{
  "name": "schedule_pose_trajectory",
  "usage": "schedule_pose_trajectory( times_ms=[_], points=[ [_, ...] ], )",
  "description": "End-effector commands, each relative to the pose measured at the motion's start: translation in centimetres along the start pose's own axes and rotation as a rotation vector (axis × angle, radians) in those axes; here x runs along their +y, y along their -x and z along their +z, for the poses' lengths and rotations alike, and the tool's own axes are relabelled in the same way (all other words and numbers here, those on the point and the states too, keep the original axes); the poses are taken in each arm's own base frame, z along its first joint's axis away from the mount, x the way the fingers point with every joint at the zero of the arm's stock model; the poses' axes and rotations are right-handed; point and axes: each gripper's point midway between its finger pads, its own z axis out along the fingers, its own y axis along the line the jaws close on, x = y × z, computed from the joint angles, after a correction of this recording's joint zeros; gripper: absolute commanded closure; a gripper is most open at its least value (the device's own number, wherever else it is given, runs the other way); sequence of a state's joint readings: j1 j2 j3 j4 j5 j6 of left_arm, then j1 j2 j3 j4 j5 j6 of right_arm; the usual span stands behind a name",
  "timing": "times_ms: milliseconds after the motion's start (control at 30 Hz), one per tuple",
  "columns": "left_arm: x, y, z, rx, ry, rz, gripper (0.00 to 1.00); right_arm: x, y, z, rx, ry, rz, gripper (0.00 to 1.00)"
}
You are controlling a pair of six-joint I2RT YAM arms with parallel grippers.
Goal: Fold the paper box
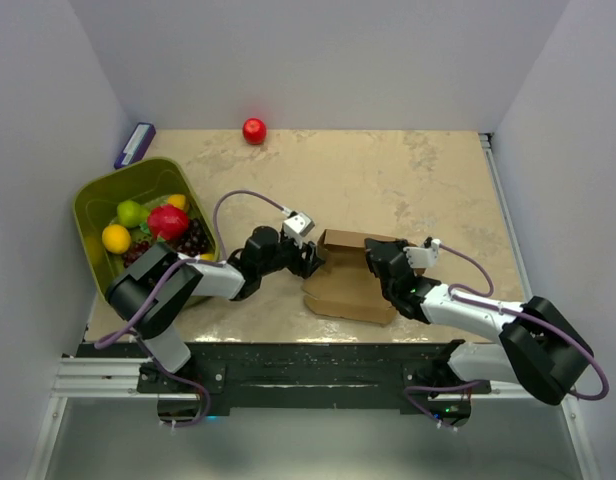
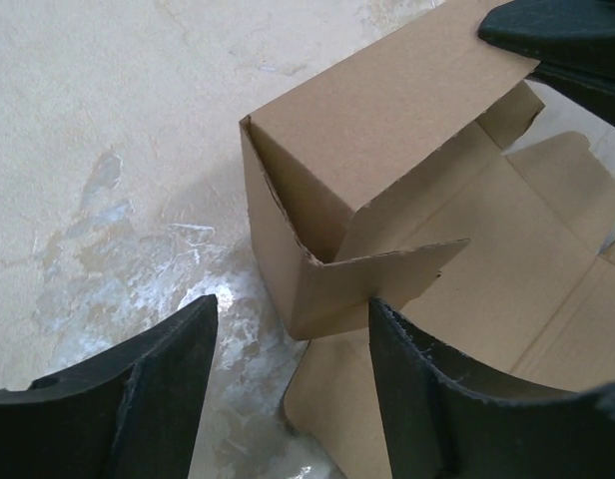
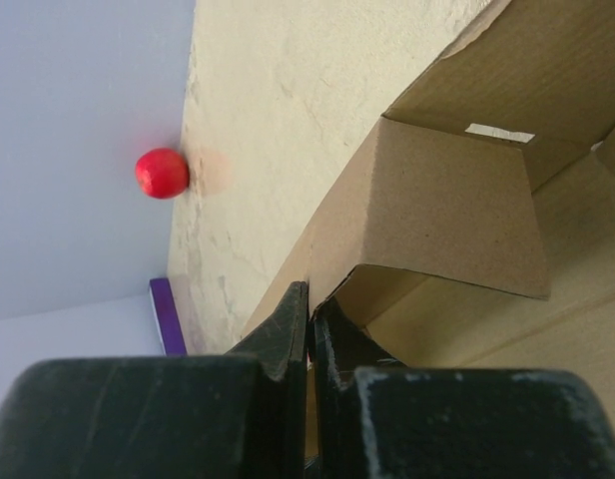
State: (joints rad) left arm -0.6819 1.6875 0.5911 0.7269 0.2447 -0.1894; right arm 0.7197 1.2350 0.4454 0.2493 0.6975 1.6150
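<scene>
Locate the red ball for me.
Top view: the red ball sits at the table's far edge by the back wall, right of the purple block.

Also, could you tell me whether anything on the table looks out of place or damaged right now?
One red fruit sits alone by the far wall, while the other fruit lies in the green bin. The paper box is half-formed, and one corner edge looks ragged, perhaps just the die cut.

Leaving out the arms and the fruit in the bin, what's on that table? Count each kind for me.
box: 1
bin: 1
red ball: 1
purple block: 1
Total: 4
</scene>
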Motion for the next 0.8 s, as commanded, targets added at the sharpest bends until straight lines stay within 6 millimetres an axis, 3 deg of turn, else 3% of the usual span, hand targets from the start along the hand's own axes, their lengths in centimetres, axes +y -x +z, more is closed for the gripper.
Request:
schedule_pose_trajectory(
  times_ms=[0, 200, 433, 767],
  points=[
    [-0.9, 1.9, 0.6, -0.089, -0.012, 0.047, 0.39, -1.7, 0.5, 0.2, -0.042, -0.049, -0.093, 0.99],
    [-1.0, 1.4, 1.3, -0.075, 0.034, 0.053, 0.43, -1.7, 0.2, 0.3, -0.038, -0.051, -0.094, 0.99],
    [1.0, 0.5, 1.7, -0.045, 0.189, 0.056, 0.44, -1.5, 0.1, 0.1, -0.036, -0.048, -0.093, 0.99],
    [0.6, -0.4, 2.6, -0.002, 0.311, 0.084, 0.45, -1.5, 0.0, -0.2, -0.044, -0.057, -0.1, 0.99]
  ],
)
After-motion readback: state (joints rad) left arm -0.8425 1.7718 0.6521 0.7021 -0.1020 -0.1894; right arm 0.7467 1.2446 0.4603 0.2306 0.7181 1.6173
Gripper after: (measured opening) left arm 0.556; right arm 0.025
